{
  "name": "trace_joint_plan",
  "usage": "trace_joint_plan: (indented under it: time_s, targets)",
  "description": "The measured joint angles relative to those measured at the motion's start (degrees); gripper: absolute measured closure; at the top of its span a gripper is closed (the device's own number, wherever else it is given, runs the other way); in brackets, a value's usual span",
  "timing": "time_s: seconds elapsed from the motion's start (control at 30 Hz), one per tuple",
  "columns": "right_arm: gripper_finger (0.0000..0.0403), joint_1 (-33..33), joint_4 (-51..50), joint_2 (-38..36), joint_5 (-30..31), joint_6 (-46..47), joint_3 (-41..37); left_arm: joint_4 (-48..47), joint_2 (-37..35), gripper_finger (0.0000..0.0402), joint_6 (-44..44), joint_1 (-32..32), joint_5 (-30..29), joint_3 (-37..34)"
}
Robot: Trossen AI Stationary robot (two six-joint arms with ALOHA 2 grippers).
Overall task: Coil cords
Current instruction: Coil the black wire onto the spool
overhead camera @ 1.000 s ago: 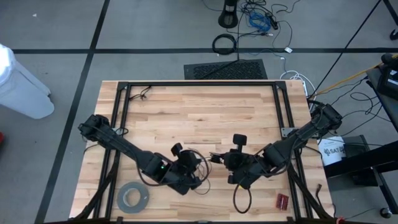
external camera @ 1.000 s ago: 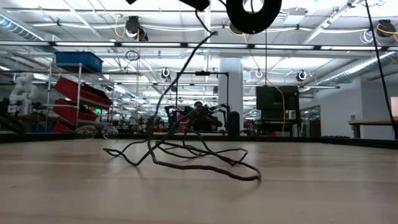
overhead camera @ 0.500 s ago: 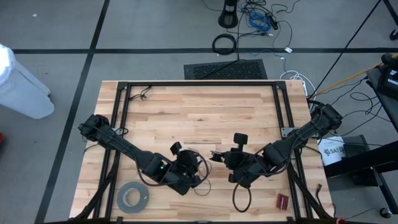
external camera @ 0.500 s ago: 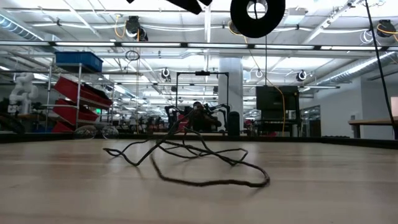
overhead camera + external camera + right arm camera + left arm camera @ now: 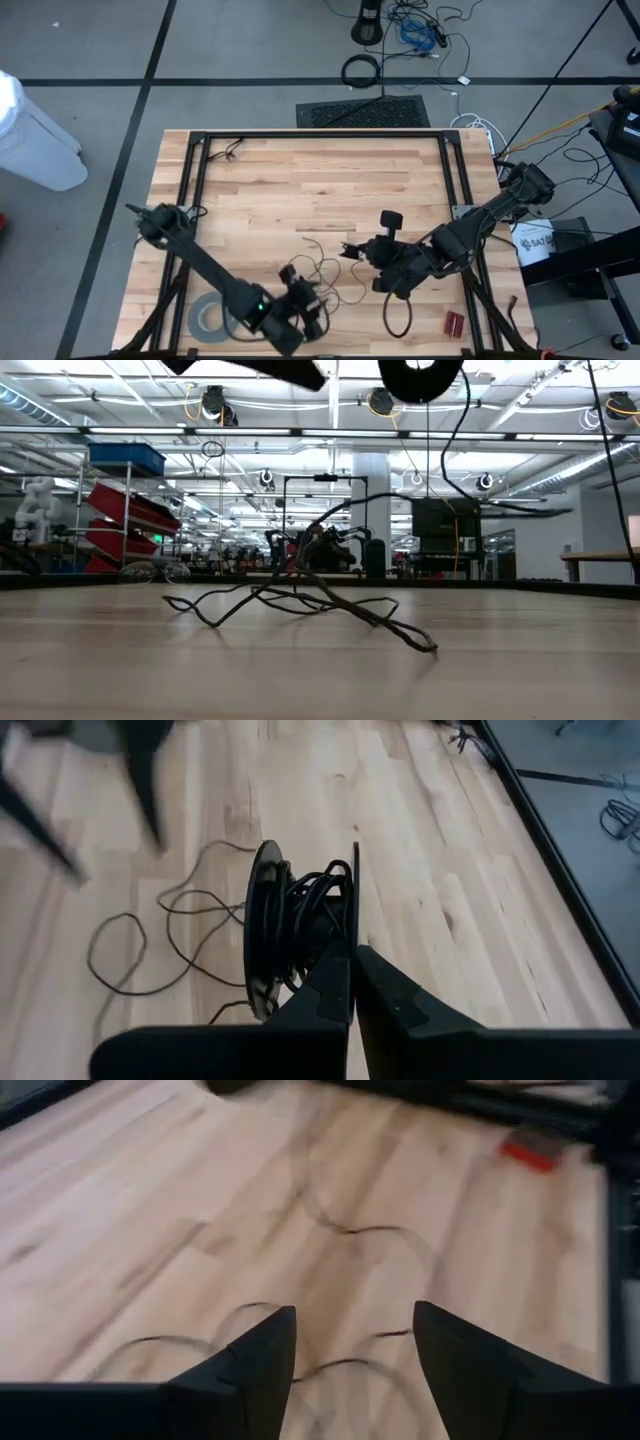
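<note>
The thin dark wire [image 5: 322,270] lies in loose loops on the table's wood, near the middle; the low view shows the same tangle [image 5: 300,598]. One end is wound on a small black disc [image 5: 290,910], a spool that hangs high at the top of the low view [image 5: 420,375]. My right gripper [image 5: 352,960] is shut on it, just right of the loops [image 5: 352,250]. My left gripper [image 5: 350,1335] is open above the loops' near side [image 5: 308,305], with nothing between its fingers. My right gripper pinches the edge of the spool's outer flange [image 5: 355,925] between its two fingers, only at their free ends. The spool is lifted clear of the table, standing on edge with wire wound round its core. A slack length runs down from it to the loops on the table.
A grey tape roll [image 5: 205,315] lies near the front left corner, close to my left arm. A small red object [image 5: 455,322] sits at the front right. Black frame rails [image 5: 195,180] run along the table's sides and far edge.
My left gripper has opened and let go of the wire, then drawn back toward the table's near edge. The strand it held up taut has fallen, and the wire now lies lower and more spread out on the table.
</note>
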Motion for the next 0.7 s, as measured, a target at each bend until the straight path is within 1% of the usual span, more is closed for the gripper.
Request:
trace_joint_plan:
  time_s: [0.17,0.27,0.33,0.4,0.6,0.7]
  targets:
    - [0.0403,1.6,0.1,-2.9,0.0,0.1,0.0,14.7,6.1,0.0191,9.9,-1.1,-1.6,0.1]
    - [0.0403,2.4,0.1,-4.4,0.0,0.1,0.0,19.3,8.9,0.0191,17.9,-0.8,-1.7,0.0]
    - [0.0403,3.2,0.1,-5.1,0.2,0.1,0.0,18.9,9.9,0.0191,21.3,-0.5,-2.5,0.0]
    - [0.0403,4.1,0.1,-5.5,0.1,0.1,0.0,16.9,10.3,0.0191,23.2,-0.1,-1.9,0.0]
    - [0.0403,5.8,0.0,-6.5,0.3,0.1,0.0,15.5,10.4,0.0191,28.3,1.0,5.1,0.0]
    - [0.0403,5.8,-0.2,-6.5,0.3,0.1,0.0,15.5,10.4,0.0193,29.3,1.6,5.5,0.0]
